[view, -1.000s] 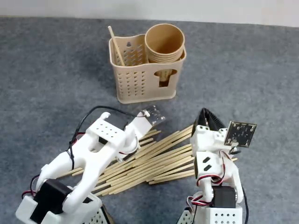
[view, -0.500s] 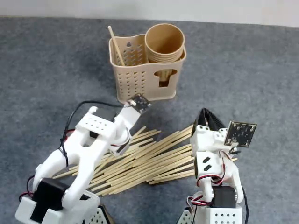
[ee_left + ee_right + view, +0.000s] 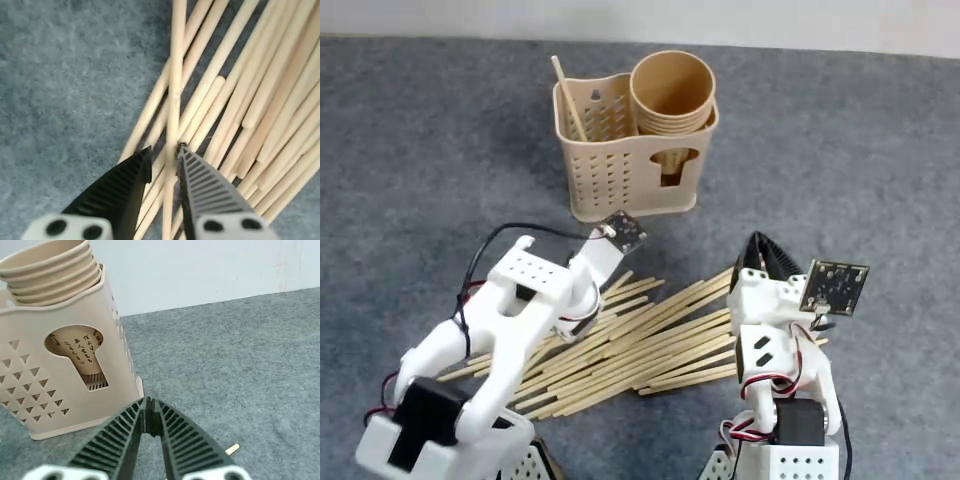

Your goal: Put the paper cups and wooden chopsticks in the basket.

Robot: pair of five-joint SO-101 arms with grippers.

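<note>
High view: left arm [image 3: 520,320] at lower left, bent forward, wrist tipped down over left end of chopstick pile [image 3: 660,340] at centre. Left wrist view: left gripper [image 3: 164,150] closing on single chopstick [image 3: 176,75] between tips. Right arm [image 3: 775,340] at lower right, upright. Right gripper [image 3: 150,405] clenched, empty, facing basket [image 3: 620,170] at upper centre. Cups [image 3: 670,118] stacked in basket's right compartment. Leaning chopstick [image 3: 568,95] in left compartment.

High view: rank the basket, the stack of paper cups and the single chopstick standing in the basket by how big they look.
Largest: the basket.
Then the stack of paper cups.
Smallest: the chopstick, long but very thin.
</note>
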